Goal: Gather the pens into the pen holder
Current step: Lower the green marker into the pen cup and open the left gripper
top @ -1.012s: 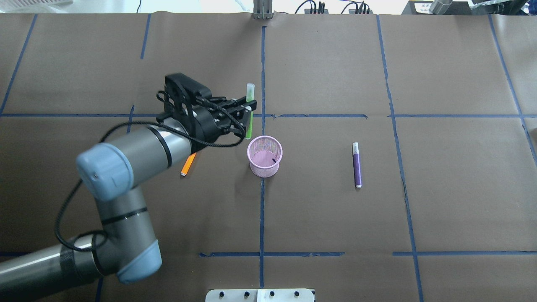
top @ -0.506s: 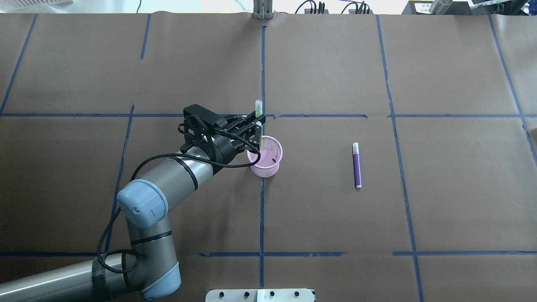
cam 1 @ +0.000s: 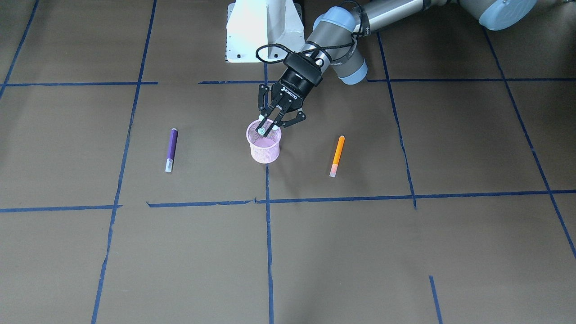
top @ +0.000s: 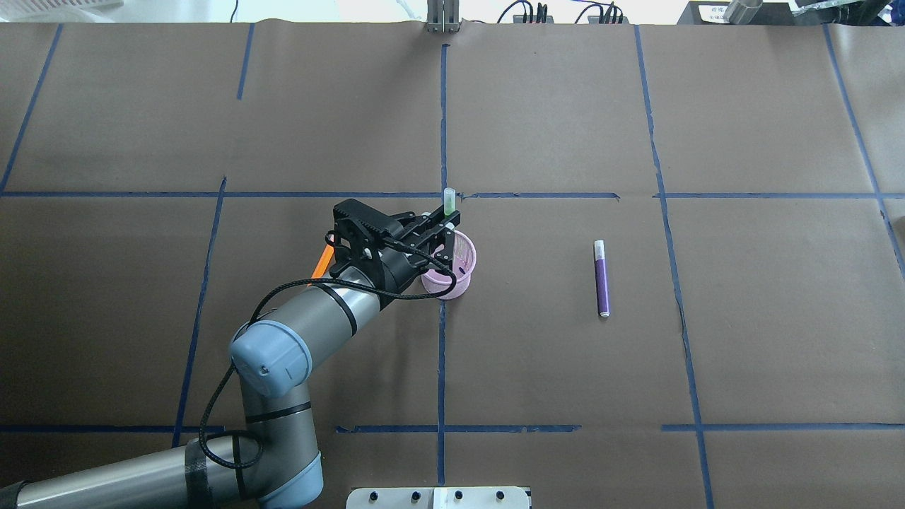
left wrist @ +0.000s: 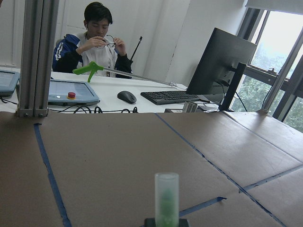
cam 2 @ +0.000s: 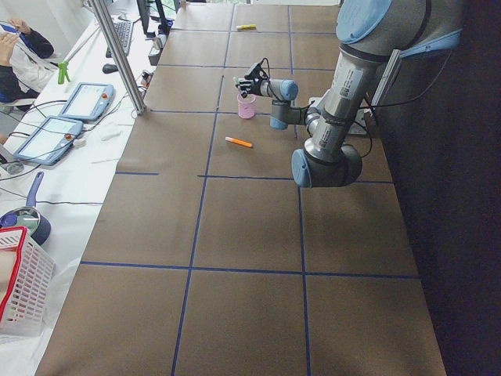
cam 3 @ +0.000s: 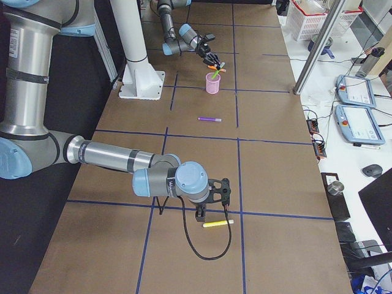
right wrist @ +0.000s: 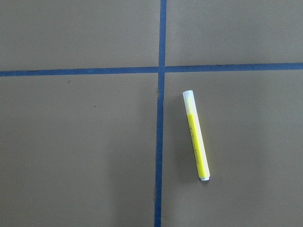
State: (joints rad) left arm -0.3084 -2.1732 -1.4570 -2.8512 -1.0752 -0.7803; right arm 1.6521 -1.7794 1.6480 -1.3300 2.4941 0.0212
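Pen, green and slim with a pale translucent cap up top, stands upright, pinched in the left hand over the pink mesh pen holder on the worktop.

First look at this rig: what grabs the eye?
The left claw holds a green pen upright at the mouth of the pink mesh pen holder, mid-table. A purple pen and an orange pen lie flat on either side of it. A yellow pen lies beside a blue tape cross in the right wrist view.
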